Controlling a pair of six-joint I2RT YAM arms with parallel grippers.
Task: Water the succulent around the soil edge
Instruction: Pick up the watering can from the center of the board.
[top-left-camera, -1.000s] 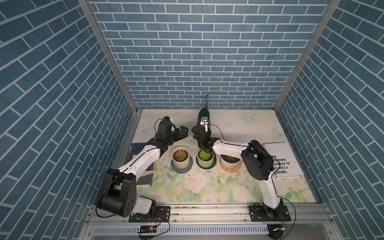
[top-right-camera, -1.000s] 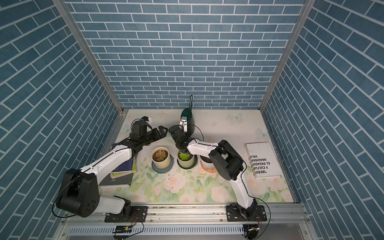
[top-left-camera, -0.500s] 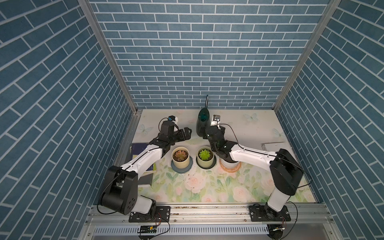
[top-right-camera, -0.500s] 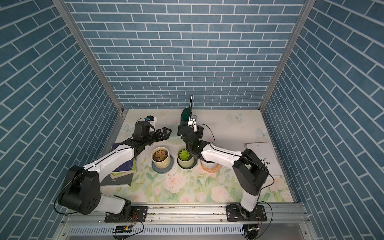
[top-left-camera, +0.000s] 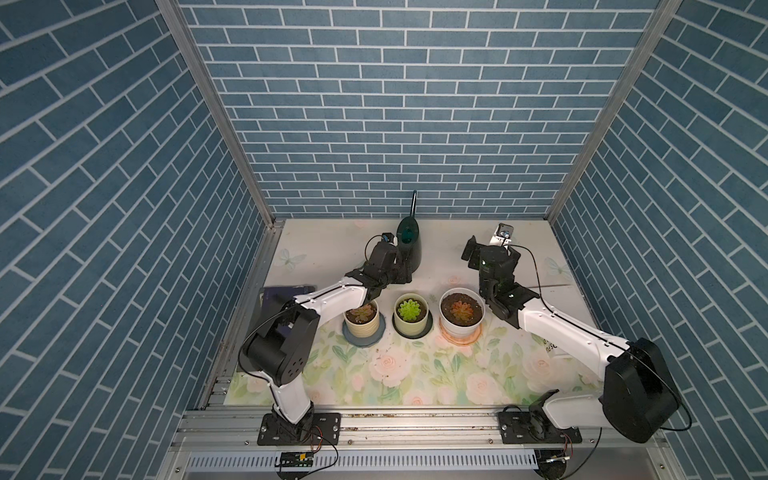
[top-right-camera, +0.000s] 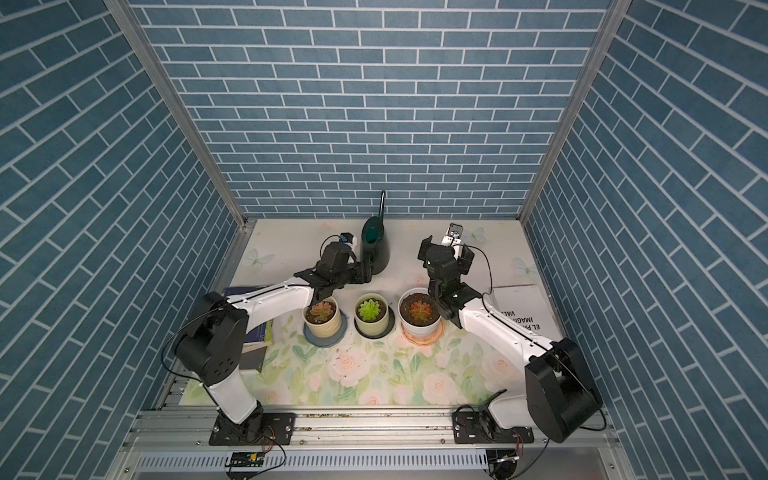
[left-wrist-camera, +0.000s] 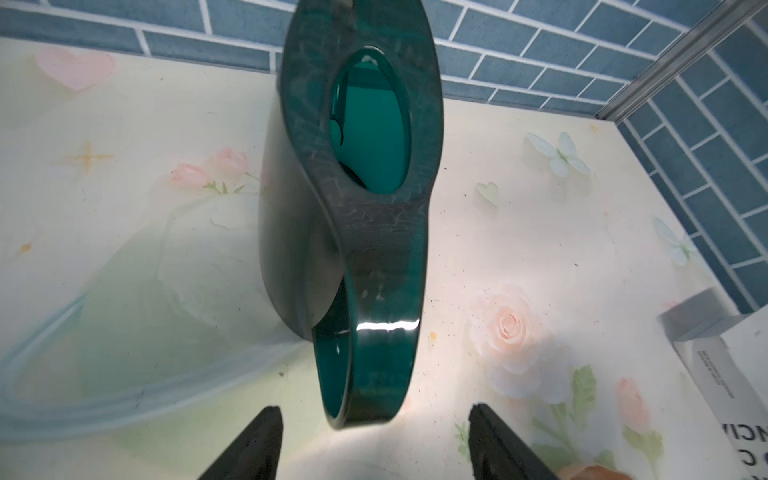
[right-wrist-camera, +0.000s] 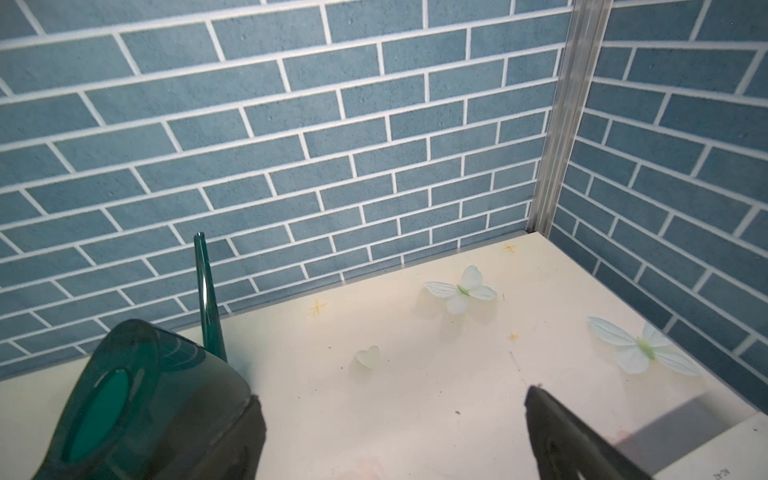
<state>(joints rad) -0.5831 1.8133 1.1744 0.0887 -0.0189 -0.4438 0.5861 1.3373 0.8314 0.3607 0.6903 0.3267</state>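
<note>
Nearest, the green succulent (top-left-camera: 412, 309) sits in the middle pot of a row on the desk (top-left-camera: 332, 249). Off to the side, the white book (top-right-camera: 519, 299) shows only fragments: "EL PA", "IMAGI". Farther back stands the watering can (top-left-camera: 409, 245), with no label visible. The left tool (left-wrist-camera: 374, 415) gapes astride its loop handle (left-wrist-camera: 374, 332) without touching it, and the right tool (right-wrist-camera: 392, 399) is spread and empty. The can looks like rigid, glossy plastic, probably slippery, so pinch the handle's flat band.

Walls (top-left-camera: 374, 104) are blue brick, white grout; mat (top-left-camera: 415, 374) is cream with pink roses. Watering can (top-left-camera: 409, 245) is see-through dark teal. Middle pot (top-left-camera: 410, 327) is pale green, lime succulent (top-left-camera: 409, 309); at its 9 o'clock a beige pot (top-left-camera: 362, 328), at 3 o'clock a white pot (top-left-camera: 461, 330) with orange-red rosette (top-left-camera: 460, 309).
</note>
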